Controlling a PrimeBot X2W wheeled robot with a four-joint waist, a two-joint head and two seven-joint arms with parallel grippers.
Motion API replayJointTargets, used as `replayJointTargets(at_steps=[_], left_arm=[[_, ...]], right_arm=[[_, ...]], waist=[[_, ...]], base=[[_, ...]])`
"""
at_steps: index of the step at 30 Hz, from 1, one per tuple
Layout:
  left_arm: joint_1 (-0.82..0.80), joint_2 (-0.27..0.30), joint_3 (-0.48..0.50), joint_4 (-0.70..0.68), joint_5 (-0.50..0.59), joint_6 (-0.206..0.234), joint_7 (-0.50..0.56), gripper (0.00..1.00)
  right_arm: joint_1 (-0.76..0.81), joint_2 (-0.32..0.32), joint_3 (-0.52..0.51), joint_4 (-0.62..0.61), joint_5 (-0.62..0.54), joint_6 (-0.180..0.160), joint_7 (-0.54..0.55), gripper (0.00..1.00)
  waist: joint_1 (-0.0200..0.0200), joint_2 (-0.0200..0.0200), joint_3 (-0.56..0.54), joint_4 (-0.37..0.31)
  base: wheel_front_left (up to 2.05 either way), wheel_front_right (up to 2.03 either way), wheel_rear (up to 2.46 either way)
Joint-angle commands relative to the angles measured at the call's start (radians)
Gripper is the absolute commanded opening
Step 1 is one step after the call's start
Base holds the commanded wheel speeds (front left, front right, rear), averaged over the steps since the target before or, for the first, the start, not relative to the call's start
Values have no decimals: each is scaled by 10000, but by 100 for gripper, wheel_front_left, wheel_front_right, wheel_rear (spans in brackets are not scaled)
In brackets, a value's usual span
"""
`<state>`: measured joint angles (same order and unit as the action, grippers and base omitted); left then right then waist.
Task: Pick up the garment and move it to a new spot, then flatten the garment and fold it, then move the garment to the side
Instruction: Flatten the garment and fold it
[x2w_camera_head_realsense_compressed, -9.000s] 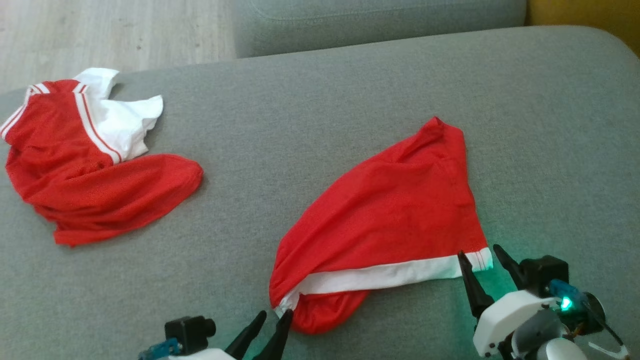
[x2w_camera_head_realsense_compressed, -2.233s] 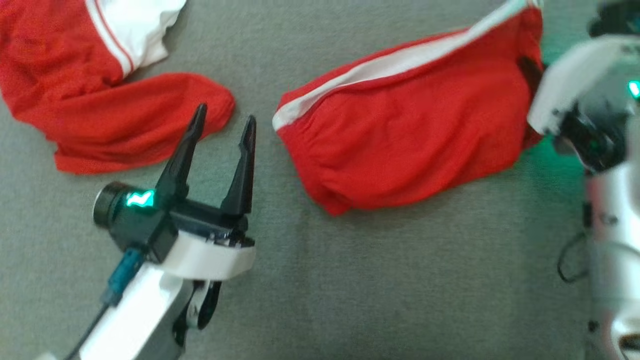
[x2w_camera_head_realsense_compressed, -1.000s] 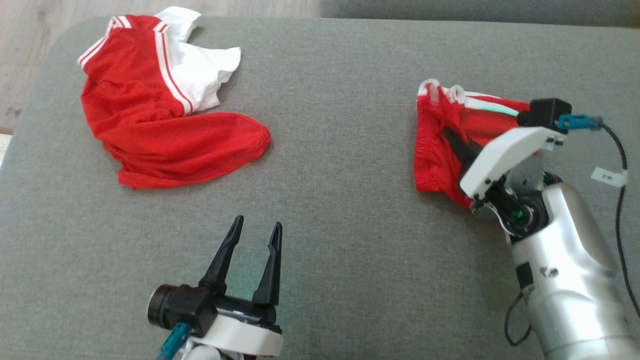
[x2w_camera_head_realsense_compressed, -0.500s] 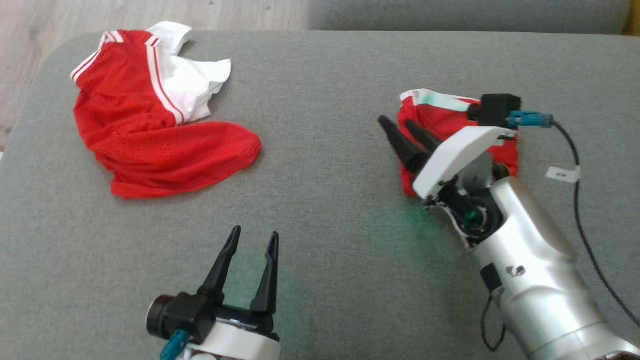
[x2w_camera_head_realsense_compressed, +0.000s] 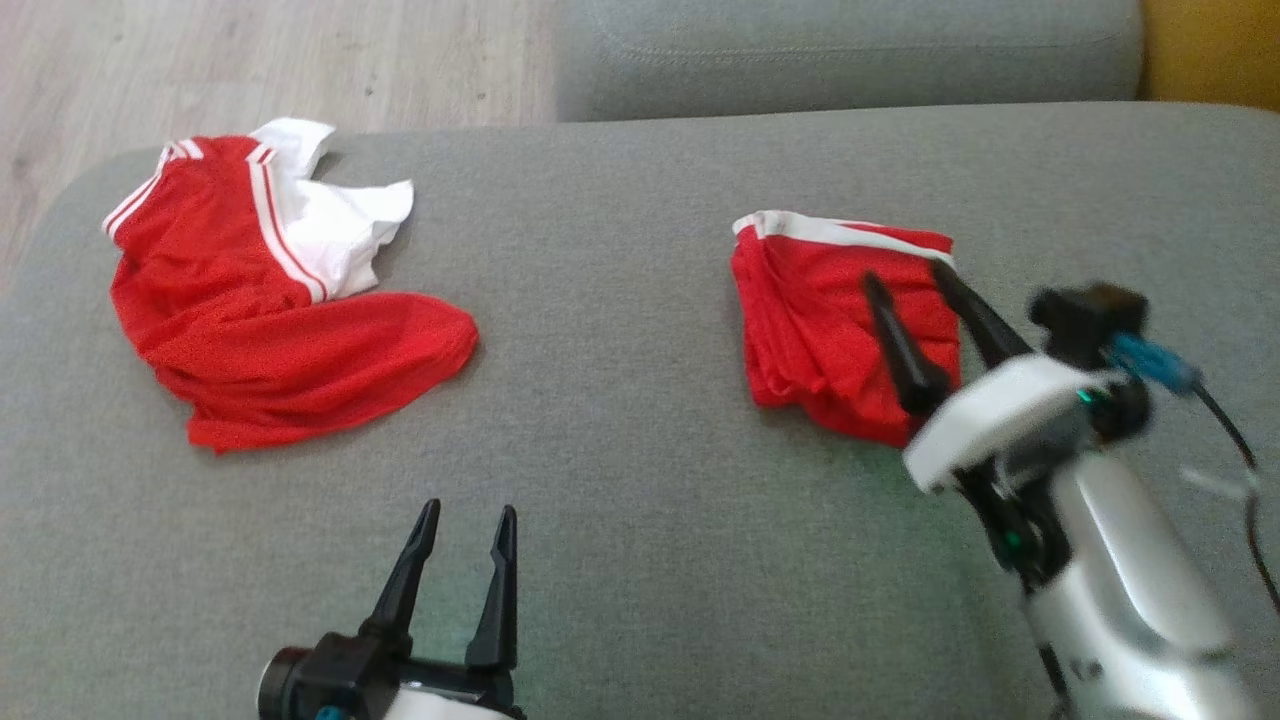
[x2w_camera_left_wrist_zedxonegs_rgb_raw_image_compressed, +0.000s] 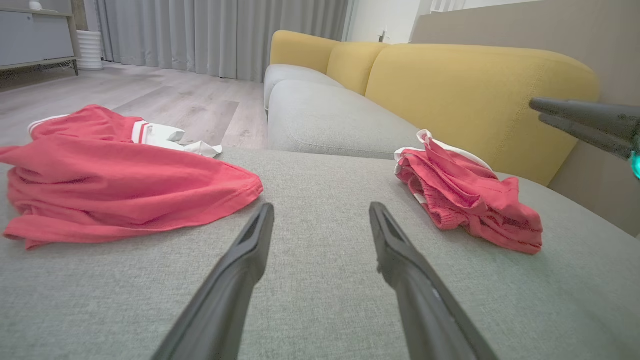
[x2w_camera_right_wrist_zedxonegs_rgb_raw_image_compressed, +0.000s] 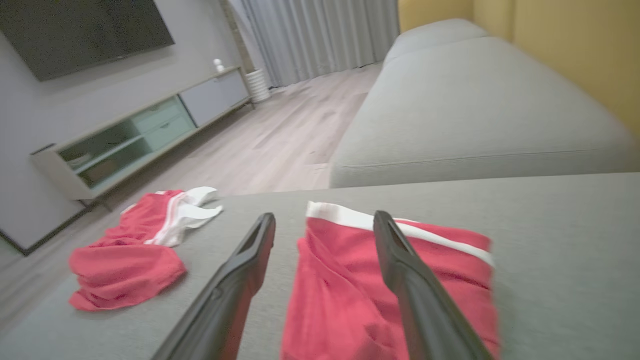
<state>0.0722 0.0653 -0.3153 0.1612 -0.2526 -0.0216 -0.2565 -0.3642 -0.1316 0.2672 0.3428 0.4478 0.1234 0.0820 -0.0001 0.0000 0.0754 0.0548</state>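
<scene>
**A:** How do the jaws stand?

**B:** Both pairs are parted and both are empty. The right gripper (x2w_camera_head_realsense_compressed: 903, 272) is spread moderately wide and hangs above the folded garment (x2w_camera_head_realsense_compressed: 810, 310). In the right wrist view the red cloth lies under and beyond the tips, with nothing pinched between them. The left gripper (x2w_camera_head_realsense_compressed: 470, 507) is parted about as far, low at the near edge and aimed at bare upholstery.

**A:** And the garment itself?

**B:** It's a compact red bundle with a white band along its far edge, on the right part of the grey sofa cushion (x2w_camera_head_realsense_compressed: 640, 430). It lies well apart from the other garment (x2w_camera_head_realsense_compressed: 280, 340), a looser red-and-white heap at the cushion's left end, near the wooden floor (x2w_camera_head_realsense_compressed: 250, 60).

**A:** Why so far to the right?

**B:** My reading is that this is the "side" spot, where the folded piece can't get mixed up with the crumpled one. The left arm sits low and central, probably just to keep out of the way.

**A:** Anything left to do?

**B:** Little, I'd judge. The layers at the left edge look unevenly stacked, so the right arm should lift straight clear, because a dragged fingertip could pull the top layer open.
</scene>
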Motion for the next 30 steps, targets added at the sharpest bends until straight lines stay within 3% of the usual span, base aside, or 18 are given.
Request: replayJointTargets(at_steps=[1,4,5,6,7,8,9,21,30], left_arm=[[-210,-84,432,-351,71,-33,-53,100],[-120,-100,549,-465,167,-84,-53,100],[-106,-105,594,-516,192,-105,-53,100],[-108,-109,643,-562,217,-132,-53,100],[-115,-113,683,-590,255,-162,-53,100],[-126,-116,718,-603,295,-195,-53,100],[-151,-118,746,-612,335,-234,-53,100],[-673,-145,924,-510,422,-595,-53,100],[-654,-149,827,-472,138,-489,-53,100]], right_arm=[[78,40,21,-440,-198,73,-116,100],[731,-135,-789,-895,-1121,73,-185,100],[878,-133,-1038,-1000,-1323,73,-188,95],[986,-88,-1293,-1057,-1440,73,-180,63],[1056,-75,-1508,-1074,-1576,73,-155,41],[1087,-58,-1719,-1040,-1717,73,-137,5],[1081,-44,-1900,-978,-1860,73,-127,0],[-83,165,-1661,1393,-2226,73,-274,0],[-117,487,-8,1907,-1659,73,-571,0]], waist=[[1,0,-66,-67],[1,0,5,-74],[1,0,81,-62],[1,0,157,-44],[1,0,248,-10],[1,0,329,23],[1,0,428,72],[1,0,1161,841],[1,0,963,1083]], base=[[0,0,0],[0,0,0],[0,0,0],[0,0,0],[0,0,0],[0,0,0],[0,0,0],[0,0,0],[0,0,0]])
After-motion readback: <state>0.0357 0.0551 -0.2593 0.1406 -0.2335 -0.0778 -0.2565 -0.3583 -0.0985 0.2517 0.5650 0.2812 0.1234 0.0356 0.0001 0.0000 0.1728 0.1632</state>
